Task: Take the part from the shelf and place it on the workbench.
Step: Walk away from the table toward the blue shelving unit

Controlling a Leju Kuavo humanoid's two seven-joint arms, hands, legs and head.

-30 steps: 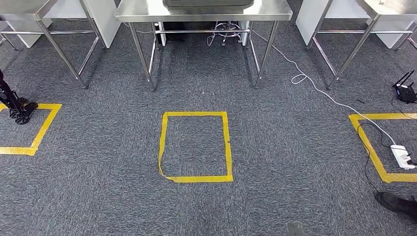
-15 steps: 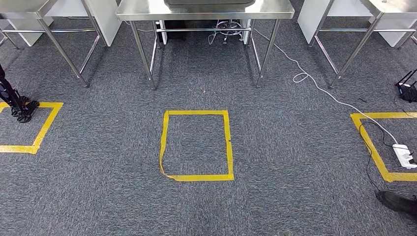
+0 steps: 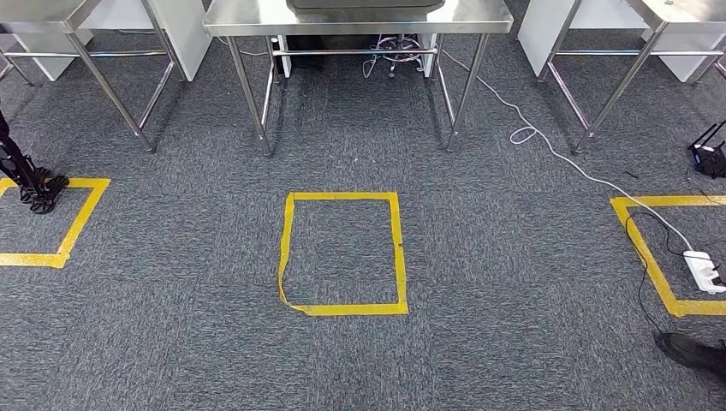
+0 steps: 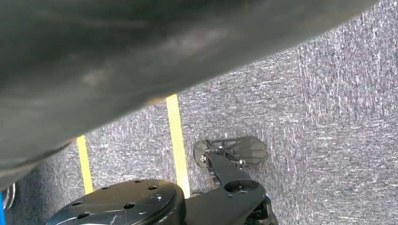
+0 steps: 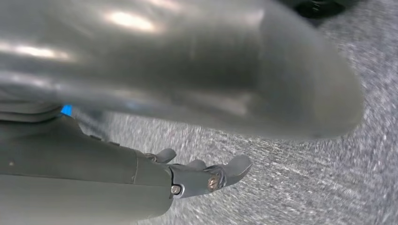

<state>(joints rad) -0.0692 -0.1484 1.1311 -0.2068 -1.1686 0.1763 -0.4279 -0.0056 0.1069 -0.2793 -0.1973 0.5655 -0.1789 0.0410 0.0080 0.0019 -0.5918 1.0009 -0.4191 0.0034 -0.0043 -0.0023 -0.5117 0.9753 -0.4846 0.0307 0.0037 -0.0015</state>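
Carpet (image 3: 171,257) fills the head view, and the whole picture has slid a touch since a second ago: the yellow tape square (image 3: 342,310) and the steel counter (image 3: 355,21) ahead sit slightly differently, so it's the camera that moved, not the things. A small grey shape at the bottom edge has dropped out of frame too. Over the last half second almost nothing shifts, so I'd judge the robot is settling to a stand, facing that counter.

What does that mean for the job? The walk looks about done, but where the part is, I cannot tell. If the counter ahead is the workbench, nothing is ready to set down on it yet.

Now the wrist views. The right one gives what the head view can't: the right robot hand (image 5: 206,178), hanging over the carpet, fingers stretched out loosely and apart with nothing between them. The left one gives a dark blurred mass, too close to the lens to make out; the left robot hand itself is set wide open. It also catches a yellow tape strip (image 4: 177,140) on the floor below.

Out wide, the head view has the surroundings: a white cable (image 3: 548,150) trailing to a power strip (image 3: 702,270), and a person's dark shoe (image 3: 689,353) at the lower right.
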